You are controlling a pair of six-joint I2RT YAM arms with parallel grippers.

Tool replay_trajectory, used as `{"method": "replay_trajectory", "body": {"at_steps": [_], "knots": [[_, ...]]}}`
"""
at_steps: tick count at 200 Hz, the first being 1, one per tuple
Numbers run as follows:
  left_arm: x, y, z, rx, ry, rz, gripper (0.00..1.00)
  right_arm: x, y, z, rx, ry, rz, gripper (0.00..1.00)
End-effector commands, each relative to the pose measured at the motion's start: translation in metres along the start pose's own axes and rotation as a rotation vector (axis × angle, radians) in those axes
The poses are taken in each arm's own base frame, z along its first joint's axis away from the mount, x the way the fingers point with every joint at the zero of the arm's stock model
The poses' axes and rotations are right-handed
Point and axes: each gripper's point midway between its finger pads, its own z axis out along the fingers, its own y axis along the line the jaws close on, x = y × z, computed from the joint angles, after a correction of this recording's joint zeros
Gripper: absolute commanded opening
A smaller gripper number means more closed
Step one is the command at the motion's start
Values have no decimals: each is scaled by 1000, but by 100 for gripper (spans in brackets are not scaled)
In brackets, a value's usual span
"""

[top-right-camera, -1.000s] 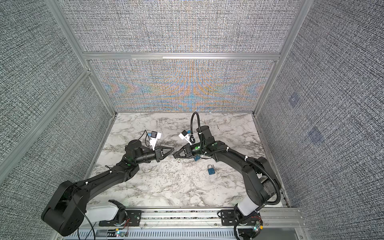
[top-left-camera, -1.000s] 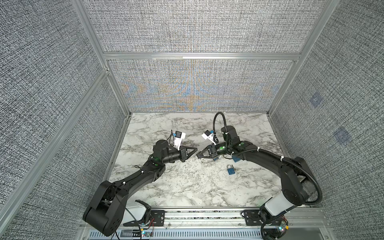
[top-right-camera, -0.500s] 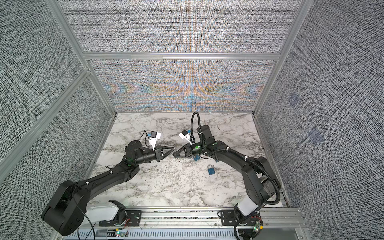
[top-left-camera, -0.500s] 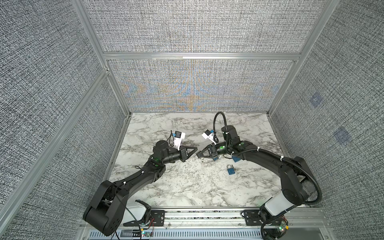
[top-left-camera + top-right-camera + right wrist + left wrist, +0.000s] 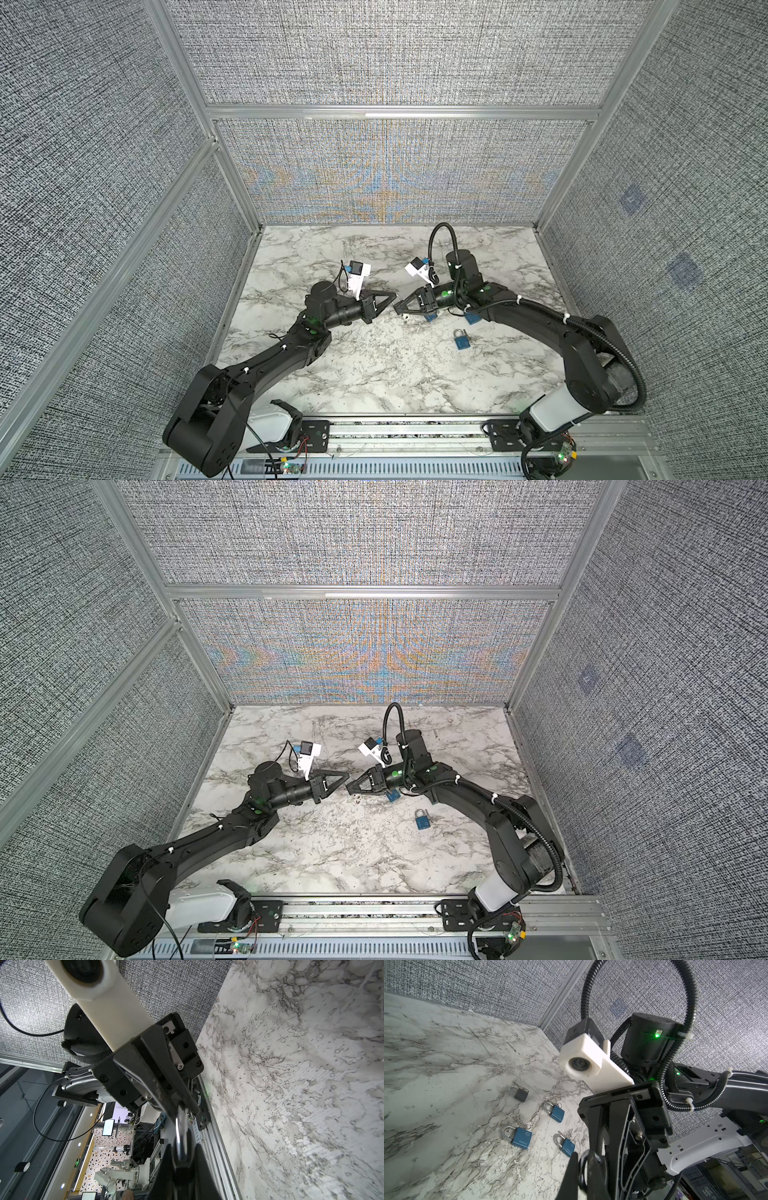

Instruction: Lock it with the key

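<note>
The left gripper (image 5: 392,297) and right gripper (image 5: 397,308) meet tip to tip above the middle of the marble table (image 5: 374,374), both arms reaching low and inward from the front rail. The right gripper is clamped on a padlock (image 5: 179,1136). In the right wrist view the dark body sits wedged between its fingers (image 5: 164,1169), and the silver shackle stands out towards the opposite arm. The left gripper's fingers (image 5: 166,1076) are pressed together, their tips touching the top of the shackle. Whether they pinch it cannot be told from these angles. The padlock is held off the marble, directly between the two grippers. In both top views it is hidden by the black fingers. A small pale object (image 5: 405,318) shows above the table just below the meeting tips, too small to identify. Near the right arm, three blue locks (image 5: 519,1139) and a grey lock (image 5: 521,1095) lie flat on the marble in a loose cluster. One blue lock (image 5: 461,340) lies clear of the arm, towards the front.
</note>
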Motion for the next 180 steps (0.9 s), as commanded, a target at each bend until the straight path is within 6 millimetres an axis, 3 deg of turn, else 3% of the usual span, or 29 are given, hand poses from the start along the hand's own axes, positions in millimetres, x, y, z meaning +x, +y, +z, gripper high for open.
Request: {"method": "replay_trajectory", "body": {"at_steps": [1,122,152,180], "knots": [[57,-26,-5,158,245,-53,0,-46,32,-4,-33,-140,-219,0],[79,-37,-1,217,314,-67,0,-70,24,-7,16,-180,-237,0],[77,-36,-1,202,295,-53,0,-70,21,-6,19,-177,-227,0],[58,-25,1,92,243,-13,0,-62,15,-6,21,-164,-209,0]]}}
